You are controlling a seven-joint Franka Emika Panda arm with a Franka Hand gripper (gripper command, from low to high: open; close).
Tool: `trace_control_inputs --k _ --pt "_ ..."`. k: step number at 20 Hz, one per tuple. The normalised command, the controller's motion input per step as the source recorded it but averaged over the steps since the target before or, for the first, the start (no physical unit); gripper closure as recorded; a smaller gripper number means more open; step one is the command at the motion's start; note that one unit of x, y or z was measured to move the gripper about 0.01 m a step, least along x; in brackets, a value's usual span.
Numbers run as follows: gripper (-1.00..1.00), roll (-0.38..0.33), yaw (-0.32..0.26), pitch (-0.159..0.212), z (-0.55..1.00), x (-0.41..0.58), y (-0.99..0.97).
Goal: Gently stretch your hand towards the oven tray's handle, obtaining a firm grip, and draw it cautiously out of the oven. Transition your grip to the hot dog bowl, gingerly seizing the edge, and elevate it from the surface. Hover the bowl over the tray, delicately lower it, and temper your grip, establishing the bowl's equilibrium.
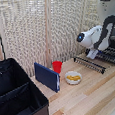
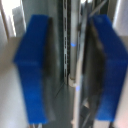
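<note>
In the exterior view the oven tray (image 1: 96, 61), a dark wire rack, lies low at the right with its handle (image 1: 88, 65) running along the front edge. My gripper (image 1: 92, 54) hangs just over the rack. In the wrist view the gripper (image 2: 70, 67) is open, its blue pads (image 2: 32, 65) far apart, with thin metal bars (image 2: 74, 75) running through the gap, blurred. The hot dog bowl (image 1: 73, 78), white with yellow food, sits on the wooden table in front of the rack, apart from the gripper. The oven is mostly hidden behind the arm.
A red cup (image 1: 57, 66) stands behind the bowl. A blue flat board (image 1: 47, 76) stands upright on the bowl's left in the exterior view. A large black fabric bin (image 1: 17, 95) fills the left foreground. A slatted screen (image 1: 36, 30) backs the table.
</note>
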Motion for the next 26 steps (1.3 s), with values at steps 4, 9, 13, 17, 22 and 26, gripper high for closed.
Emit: trace_control_inputs --k 4,9,13,17,22,26 --pt "1.00 0.183 -0.003 0.028 0.00 0.095 0.40" --pt "1.00 0.081 0.001 0.049 -0.17 0.048 0.90" --pt "1.00 -0.027 0.000 0.021 -0.47 0.054 1.00" --pt "1.00 -0.021 0.000 0.009 -0.33 0.036 1.00" --pt "1.00 -0.040 0.000 0.000 -0.20 0.000 0.98" --pt "1.00 -0.014 0.000 0.001 -0.07 0.051 0.70"
